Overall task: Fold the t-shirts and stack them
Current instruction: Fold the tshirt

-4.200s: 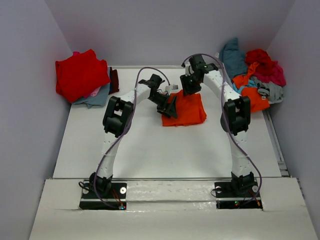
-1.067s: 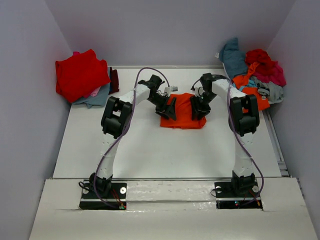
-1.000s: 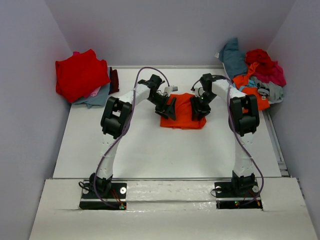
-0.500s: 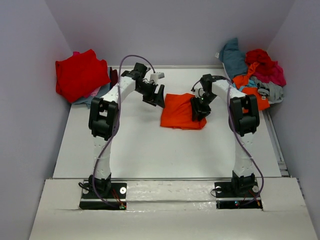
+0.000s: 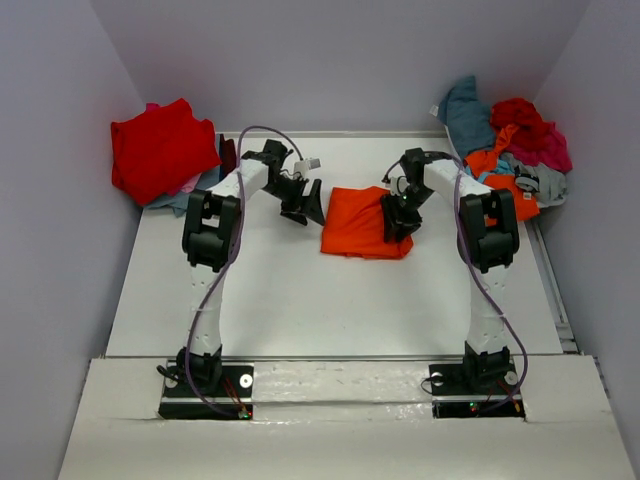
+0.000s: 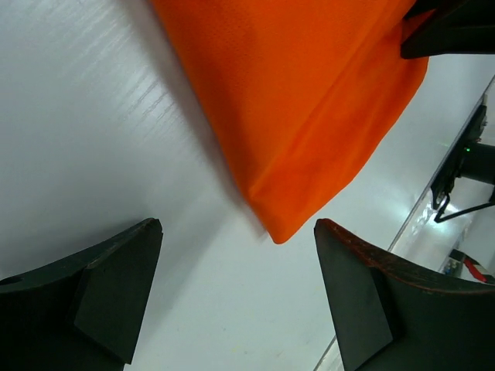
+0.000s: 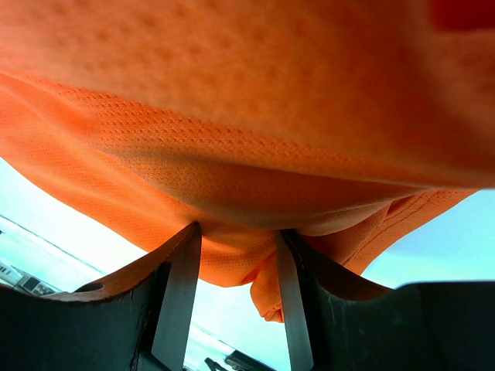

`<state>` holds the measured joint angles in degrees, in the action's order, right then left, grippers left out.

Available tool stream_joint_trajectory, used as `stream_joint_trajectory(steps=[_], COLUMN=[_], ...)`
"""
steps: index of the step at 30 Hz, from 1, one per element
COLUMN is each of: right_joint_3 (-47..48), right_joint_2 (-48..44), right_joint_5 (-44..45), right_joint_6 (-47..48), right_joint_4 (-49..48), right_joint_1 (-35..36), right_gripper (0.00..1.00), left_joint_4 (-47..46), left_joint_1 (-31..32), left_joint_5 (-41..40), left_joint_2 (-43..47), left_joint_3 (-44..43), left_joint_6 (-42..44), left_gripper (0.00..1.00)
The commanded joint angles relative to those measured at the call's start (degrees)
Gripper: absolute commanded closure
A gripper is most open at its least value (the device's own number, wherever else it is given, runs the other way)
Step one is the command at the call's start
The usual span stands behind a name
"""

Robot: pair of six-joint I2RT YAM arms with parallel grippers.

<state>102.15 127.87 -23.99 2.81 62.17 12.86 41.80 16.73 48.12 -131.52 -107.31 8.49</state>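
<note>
- The orange t-shirt (image 5: pixel 360 222) lies as a folded, roughly square packet on the white tabletop (image 5: pixel 300 310).
- The right hand (image 7: pixel 236 290) is at the shirt's right edge. Its fingers are clamped on a bunch of the cloth, which sags between them.
- The left hand (image 6: pixel 238 259) hovers just beside the shirt's left edge, fingers spread wide and holding nothing. One pointed corner of the packet shows between them, untouched.
- Well apart from the shirt, to its far left, a red t-shirt (image 5: pixel 160 150) tops a folded stack. To its far right sits a loose heap (image 5: pixel 515 150) of teal, red, magenta, grey and orange shirts.
- The step in hand looks like either finishing this fold or readying the packet for the stack; I cannot tell which.
- To do it well, the right hand should grip every layer of the edge, not only the top one, and move low and slowly so the packet does not fall open.
- The left hand should take the opposite edge before any lift.
- The cloth is a thin, matt mesh knit with fine dimples. It is limp enough to droop, and its folds are soft rather than creased.
- The tabletop is smooth, faintly ribbed and glossy, so the packet will likely slide rather than catch.
</note>
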Motion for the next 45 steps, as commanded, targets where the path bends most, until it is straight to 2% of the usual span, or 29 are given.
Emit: stream_joint_trajectory(steps=[1, 12, 21, 23, 27, 32, 35, 38, 41, 45], right_joint_3=[-0.3, -2.7, -2.2, -1.8, -1.8, -2.3, -2.3, -2.4, -2.5, -2.6], right_joint_2=[-3.1, -4.7, -4.6, -4.3, -4.2, -4.3, -4.3, -4.2, -4.1, -3.9], right_joint_5=[-0.3, -1.8, -1.9, -2.2, -2.5, -2.6, -2.6, -2.6, -2.8, -3.1], right_joint_6=[0.9, 1.6, 1.9, 1.9, 2.0, 2.0, 2.0, 2.0, 2.0, 2.0], right_joint_4=[0.1, -1.7, -1.0, -0.7, -0.7, -1.0, -1.1, -1.1, -1.2, -1.4], right_joint_1=[0.2, 0.2, 0.2, 0.2, 0.2, 0.2, 0.2, 0.2, 0.2, 0.2], right_gripper=[0.50, 0.50, 0.50, 0.50, 0.50, 0.50, 0.50, 0.50, 0.50, 0.50], left_joint_4=[0.2, -3.2, -6.7, -8.0, -10.0, -21.3, -25.0, -23.3, -24.2, -23.3], left_joint_1=[-1.4, -1.4, 1.3, 1.9, 3.2, 4.9, 5.4, 5.4, 3.2, -0.9], left_joint_5=[9.1, 21.8, 25.0, 24.5, 24.2, 24.2, 24.6, 21.3, 17.4, 11.9], left_joint_2=[-1.9, -8.3, -13.1, -13.9, -15.3, -14.6, -15.6, -14.3, -11.5, -9.6], left_joint_3=[1.0, -2.0, -5.6, -6.7, -7.7, -5.3, -5.8, -4.1, 2.3, 3.9], left_joint_6=[0.6, -3.1, -6.5, -7.8, -10.6, -21.0, -24.8, -23.6, -23.5, -22.3], left_gripper=[0.07, 0.07, 0.05, 0.01, 0.01, 0.01, 0.01, 0.01, 0.01, 0.01])
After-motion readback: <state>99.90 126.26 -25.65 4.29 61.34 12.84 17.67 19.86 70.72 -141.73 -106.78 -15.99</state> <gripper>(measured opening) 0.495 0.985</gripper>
